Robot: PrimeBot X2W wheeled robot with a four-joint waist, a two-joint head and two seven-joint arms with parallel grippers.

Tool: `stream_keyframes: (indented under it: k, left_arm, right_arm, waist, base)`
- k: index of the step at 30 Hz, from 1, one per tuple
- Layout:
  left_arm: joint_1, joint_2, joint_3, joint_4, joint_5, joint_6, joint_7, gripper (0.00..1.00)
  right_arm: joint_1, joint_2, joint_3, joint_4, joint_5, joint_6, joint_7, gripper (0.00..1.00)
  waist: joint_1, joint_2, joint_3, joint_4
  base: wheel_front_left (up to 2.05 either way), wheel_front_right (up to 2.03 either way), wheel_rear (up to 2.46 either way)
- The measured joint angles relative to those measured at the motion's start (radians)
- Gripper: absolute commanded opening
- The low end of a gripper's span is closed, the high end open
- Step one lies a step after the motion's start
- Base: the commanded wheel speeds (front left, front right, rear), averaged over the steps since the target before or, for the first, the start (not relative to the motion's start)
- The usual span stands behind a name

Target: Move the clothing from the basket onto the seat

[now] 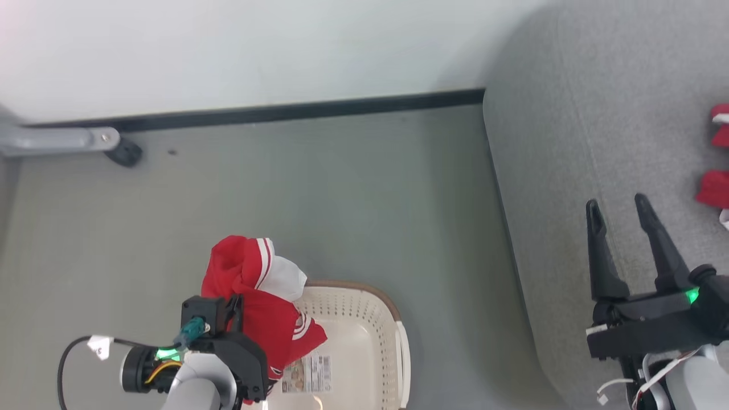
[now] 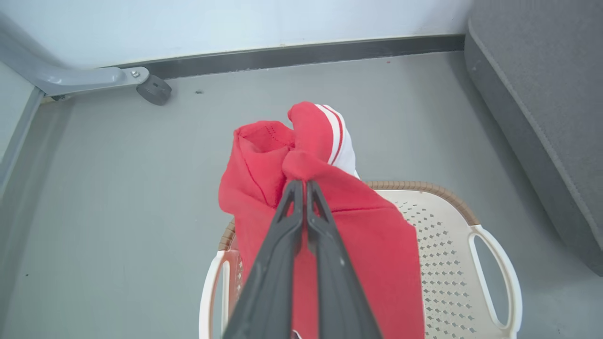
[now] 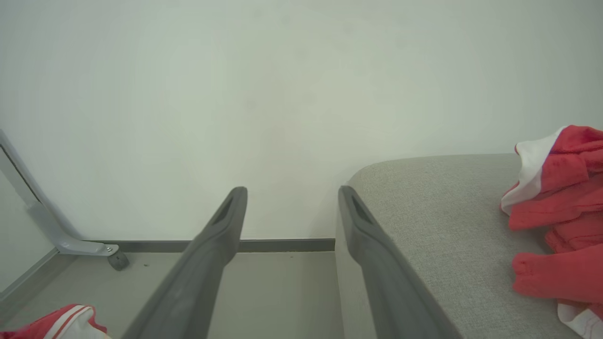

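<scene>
Seat (image 1: 569,171) takes up the right of the head view. Its rounded left edge is your first risk: release the garment just over that edge and it likely slides off onto the floor (image 1: 342,199). Carry it well in, toward the red garments already lying on the seat (image 1: 715,188) at far right.

The bare floor between basket and seat is the stretch you have to cross. A drop there would mean a fresh pick off the ground.

Basket (image 1: 353,319) sits near left, well apart from the seat. Its bottom looks empty apart from a printed label (image 1: 307,373). The light plastic could tip or drag if fabric catches its rim.

Held garment (image 2: 301,155) is bunched above the basket's left side and its lower part hangs down inside. Swing right before lifting clear and that tail probably snags the rim.

Left gripper (image 2: 301,183) is clamped tight on a fold near the top of the bundle. Only a thin pinch is visible, so I judge a fast swing could pull the fold out.

Right gripper (image 1: 617,203) hovers over the seat's near left part, fingers spread and empty. It sits close to your drop path, so the arms could clash.
</scene>
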Motion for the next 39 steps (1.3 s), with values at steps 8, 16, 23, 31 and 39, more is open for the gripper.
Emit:
stream_keyframes:
  k: [8,16,23,31,39]
  left_arm:
    - [0.068,0.000,-0.003,-0.084,-0.014,0.007,-0.015,0.00]
    - [0.149,0.000,0.032,-0.207,-0.022,0.030,-0.018,0.00]
    - [0.226,0.001,0.067,-0.385,-0.048,0.046,-0.023,0.00]
    - [0.348,0.033,0.081,-0.653,-0.044,0.055,-0.023,0.00]
    - [0.447,0.049,0.073,-0.810,-0.037,0.054,-0.023,0.00]
  right_arm:
    - [0.071,0.001,0.008,0.030,0.018,0.005,0.005,1.00]
    - [0.155,0.003,0.019,0.030,0.034,0.008,0.011,1.00]
    - [0.211,0.004,0.027,0.022,0.035,0.008,0.019,1.00]
    - [0.253,0.006,0.039,-0.013,0.035,0.007,0.034,1.00]
    - [0.286,0.008,0.048,-0.036,0.035,-0.001,0.039,1.00]
  waist:
    - [0.0001,-0.0001,-0.113,0.016]
    - [0.0001,-0.0001,-0.214,0.030]
    - [0.0001,0.0000,-0.282,0.045]
    - [0.0001,0.0000,-0.336,0.061]
    - [0.0002,0.0001,-0.359,0.064]
  base:
    - [0.00,0.00,0.00]
    - [0.00,0.00,0.00]
    - [0.00,0.00,0.00]
    - [0.00,0.00,0.00]
    - [0.00,0.00,0.00]
